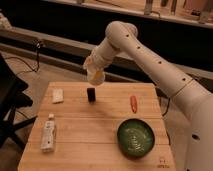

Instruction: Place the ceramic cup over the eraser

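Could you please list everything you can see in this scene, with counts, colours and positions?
ceramic cup: one, off-white, in the air just above the eraser
eraser: one, black, upright on the far middle of the table
flat rectangular piece: one, white, far left of the table
oblong item: one, red, right of the eraser
bowl: one, green, near right of the table
bottle: one, white, lying at the near left
table: one, light wood, centre of view
arm: one, white, reaching in from the right
gripper: one, pale, above the eraser, holding the ceramic cup
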Controlling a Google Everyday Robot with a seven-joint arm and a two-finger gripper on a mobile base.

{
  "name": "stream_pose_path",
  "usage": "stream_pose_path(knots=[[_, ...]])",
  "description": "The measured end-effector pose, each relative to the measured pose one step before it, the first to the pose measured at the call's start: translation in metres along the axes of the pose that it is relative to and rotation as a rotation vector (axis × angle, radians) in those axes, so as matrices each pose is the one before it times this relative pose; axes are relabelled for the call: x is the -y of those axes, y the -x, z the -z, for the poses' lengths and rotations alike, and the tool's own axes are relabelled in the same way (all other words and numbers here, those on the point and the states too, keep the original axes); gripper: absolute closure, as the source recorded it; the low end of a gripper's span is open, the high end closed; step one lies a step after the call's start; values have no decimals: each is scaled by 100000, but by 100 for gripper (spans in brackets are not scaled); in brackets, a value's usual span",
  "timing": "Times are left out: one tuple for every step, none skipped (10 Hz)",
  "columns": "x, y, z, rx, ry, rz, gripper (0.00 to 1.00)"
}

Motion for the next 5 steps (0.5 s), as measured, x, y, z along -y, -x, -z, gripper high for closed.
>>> stream_pose_path(knots=[[39,114,-473,1305,662,-162,100],[-15,69,-741,1534,1025,-353,100],[-54,30,-777,1568,1152,-574,100],[-90,-133,-572,1170,1007,-768,100],[-162,-233,-690,1422,1273,-1040,100]])
